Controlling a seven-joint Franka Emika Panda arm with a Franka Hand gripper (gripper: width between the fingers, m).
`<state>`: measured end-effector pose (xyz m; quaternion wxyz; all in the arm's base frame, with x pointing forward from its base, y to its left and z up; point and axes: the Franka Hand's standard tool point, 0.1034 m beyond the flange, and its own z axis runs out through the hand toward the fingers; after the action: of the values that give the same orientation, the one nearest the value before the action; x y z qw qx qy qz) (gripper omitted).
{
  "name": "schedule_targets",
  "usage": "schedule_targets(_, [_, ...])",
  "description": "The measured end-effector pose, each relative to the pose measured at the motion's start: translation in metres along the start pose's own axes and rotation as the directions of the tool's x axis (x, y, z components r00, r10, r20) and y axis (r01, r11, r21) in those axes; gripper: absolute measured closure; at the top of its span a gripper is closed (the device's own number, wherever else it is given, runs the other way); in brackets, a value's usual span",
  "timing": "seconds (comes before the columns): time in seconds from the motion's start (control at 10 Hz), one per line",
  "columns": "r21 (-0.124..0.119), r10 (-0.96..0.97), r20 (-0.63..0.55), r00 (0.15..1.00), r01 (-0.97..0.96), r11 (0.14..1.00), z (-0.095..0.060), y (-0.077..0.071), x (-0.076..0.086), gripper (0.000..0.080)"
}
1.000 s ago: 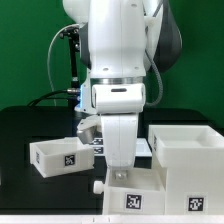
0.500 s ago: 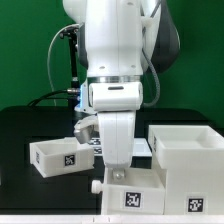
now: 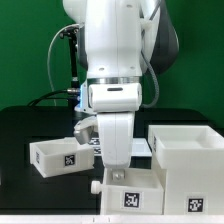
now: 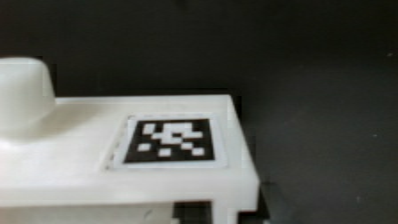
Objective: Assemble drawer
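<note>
1. The Panda's gripper hangs low over the near tray, its tips at the tray's back edge. Neither view shows the fingers plainly, but they are clamped on the plastic.
2. From the wrist, the tray's front face fills the lower left of the frame, with its square marker sharp and a rounded white knob beside it.
3. The step in hand looks like moving this tray, already held, to seat it in the drawer unit. The next move would need a level carry toward the casing's opening.
4. The casing stands just beside the near tray, on the exterior view's right. Its hollow top shows nothing inside.
5. The second tray sits apart on the black table, on the exterior view's left. Its open top looks empty as far as can be seen.
6. The arm hides part of the near tray's interior.
7. The marker board lies flat behind the trays, partly covered by the arm.
</note>
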<state>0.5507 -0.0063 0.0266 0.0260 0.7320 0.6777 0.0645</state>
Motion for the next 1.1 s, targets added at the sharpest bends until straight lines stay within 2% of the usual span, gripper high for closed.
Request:
schedule_targets(0.1, [0.068, -0.002, 0.011, 1.0, 0.002, 0.998, 0.0002, -0.0031, -0.0019, 0.0761])
schedule_targets(0.2, [0.148, -0.004, 0.024, 1.0, 0.0, 0.989, -0.0022, -0.0025, -0.0042, 0.0761])
schedule_targets(0.3, [0.185, -0.006, 0.029, 1.0, 0.001, 0.983, -0.0034, -0.0008, -0.0043, 0.0761])
schedule_targets(0.4, [0.238, -0.009, 0.036, 0.999, 0.0, 0.971, -0.0069, -0.0008, -0.0045, 0.0761])
schedule_targets(0.5, [0.252, -0.011, 0.036, 0.999, 0.002, 0.968, -0.0087, 0.0014, -0.0031, 0.0761])
schedule_targets(1.1, [0.201, 0.014, 0.023, 1.0, -0.018, 0.979, -0.0044, 0.0017, 0.002, 0.0761])
